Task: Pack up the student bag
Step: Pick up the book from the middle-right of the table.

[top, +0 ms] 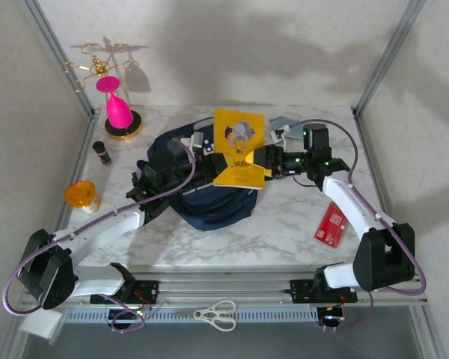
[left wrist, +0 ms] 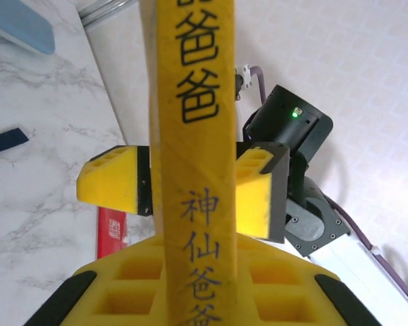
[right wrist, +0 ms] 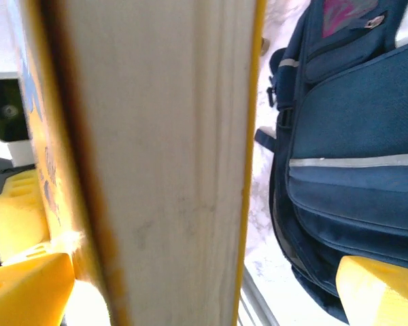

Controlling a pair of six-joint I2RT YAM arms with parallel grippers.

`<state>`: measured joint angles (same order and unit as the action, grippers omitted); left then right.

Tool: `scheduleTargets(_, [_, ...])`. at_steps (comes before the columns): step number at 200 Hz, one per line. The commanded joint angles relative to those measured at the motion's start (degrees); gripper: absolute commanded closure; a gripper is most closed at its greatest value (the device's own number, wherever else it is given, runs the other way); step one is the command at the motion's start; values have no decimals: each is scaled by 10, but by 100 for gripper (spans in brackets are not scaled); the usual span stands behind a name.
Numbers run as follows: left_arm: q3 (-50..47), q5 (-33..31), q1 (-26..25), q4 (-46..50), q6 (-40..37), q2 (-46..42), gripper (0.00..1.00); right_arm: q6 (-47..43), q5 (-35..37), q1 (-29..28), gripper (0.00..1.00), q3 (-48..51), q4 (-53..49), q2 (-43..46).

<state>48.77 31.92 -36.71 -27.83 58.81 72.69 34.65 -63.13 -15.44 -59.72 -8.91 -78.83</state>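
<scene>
A yellow book [top: 239, 146] is held upright just above the student bag [top: 209, 206], which lies in the middle of the marble table [top: 284, 224]. The left pincer [left wrist: 194, 272] pinches the book near its spine. The right pincer [left wrist: 188, 191] is spread, its fingers flanking the book without clamping it. Packing looks barely begun: the book is not in the bag, and a red card [top: 331, 226] and orange cup [top: 82, 196] lie loose. The bag's contents are hidden.

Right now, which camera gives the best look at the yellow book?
The top external view: the yellow book is held above the backpack, its illustrated cover facing the camera. The left wrist view gives its spine with black characters; the right wrist view, its page edges very close.
</scene>
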Motion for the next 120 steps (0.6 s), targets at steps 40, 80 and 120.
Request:
scheduleTargets(40, [28, -66, -4, 36, -66, -9, 100, 200, -67, -11, 30, 55, 283, 74])
scheduleTargets(80, [36, -62, -4, 72, -92, -6, 100, 151, -41, -11, 64, 40, 224, 66])
scheduleTargets(120, [64, -67, -4, 179, -178, -13, 85, 69, 3, -3, 94, -7, 91, 43])
